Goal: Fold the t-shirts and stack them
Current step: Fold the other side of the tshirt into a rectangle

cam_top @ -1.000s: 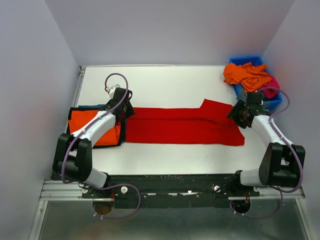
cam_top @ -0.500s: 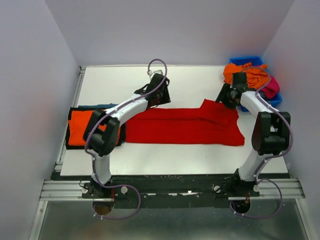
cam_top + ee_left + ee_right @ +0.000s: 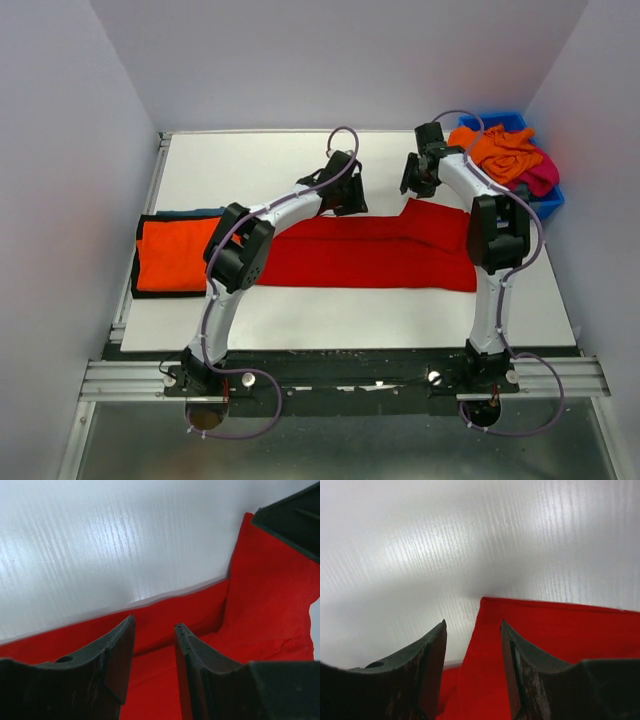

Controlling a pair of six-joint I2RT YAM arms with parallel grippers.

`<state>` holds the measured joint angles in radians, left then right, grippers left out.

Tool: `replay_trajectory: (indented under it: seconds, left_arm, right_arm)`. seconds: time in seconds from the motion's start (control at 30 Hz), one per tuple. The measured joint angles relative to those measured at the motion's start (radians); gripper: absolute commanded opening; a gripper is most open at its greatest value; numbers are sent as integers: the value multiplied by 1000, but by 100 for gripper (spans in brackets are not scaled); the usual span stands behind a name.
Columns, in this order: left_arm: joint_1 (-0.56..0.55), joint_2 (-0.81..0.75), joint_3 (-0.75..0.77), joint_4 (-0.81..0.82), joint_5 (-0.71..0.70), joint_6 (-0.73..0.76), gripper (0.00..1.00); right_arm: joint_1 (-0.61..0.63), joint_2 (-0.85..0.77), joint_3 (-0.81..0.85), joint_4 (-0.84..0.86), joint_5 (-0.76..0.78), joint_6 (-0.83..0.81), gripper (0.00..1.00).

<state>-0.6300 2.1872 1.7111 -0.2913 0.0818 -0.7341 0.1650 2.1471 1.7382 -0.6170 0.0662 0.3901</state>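
Observation:
A large bright red t-shirt [image 3: 370, 250] lies folded into a long flat strip across the middle of the white table. My left gripper [image 3: 352, 205] is open and empty, just above the strip's far edge; the red cloth [image 3: 165, 655] shows between its fingers. My right gripper [image 3: 410, 188] is open and empty over the raised corner of the red shirt [image 3: 530, 645] at the strip's far right. A folded orange t-shirt [image 3: 172, 255] lies on dark cloth at the left edge. An orange shirt [image 3: 500, 150] and a magenta shirt [image 3: 541, 174] are heaped in the bin.
A blue plastic bin [image 3: 548, 203] stands at the far right corner, close behind my right arm. White walls close in the table on the left, back and right. Bare white table [image 3: 270, 170] lies beyond the red shirt.
Both arms have swung inward along the far edge of the red shirt: the left from the orange stack to the middle, the right from the strip's right end to its raised corner.

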Motion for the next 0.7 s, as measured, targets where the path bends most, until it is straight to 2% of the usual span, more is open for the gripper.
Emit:
replay_trajectory:
  seconds: [0.17,0.47,0.63,0.7]
  left_arm:
    - [2,29,0,6,53,-7,50]
    - [2,52,-2,6,110,-12,50]
    - [8,52,-30,10,132,-10,50]
    - [13,51,-37,18,147,-11,50]
  right_arm:
    - [24,83,95,-75,42,1,41]
    - [39,140,195,-201,107,3,49]
    - [71,191,277,-265,150,10,49]
    - [89,201,288,-291,166,13,46]
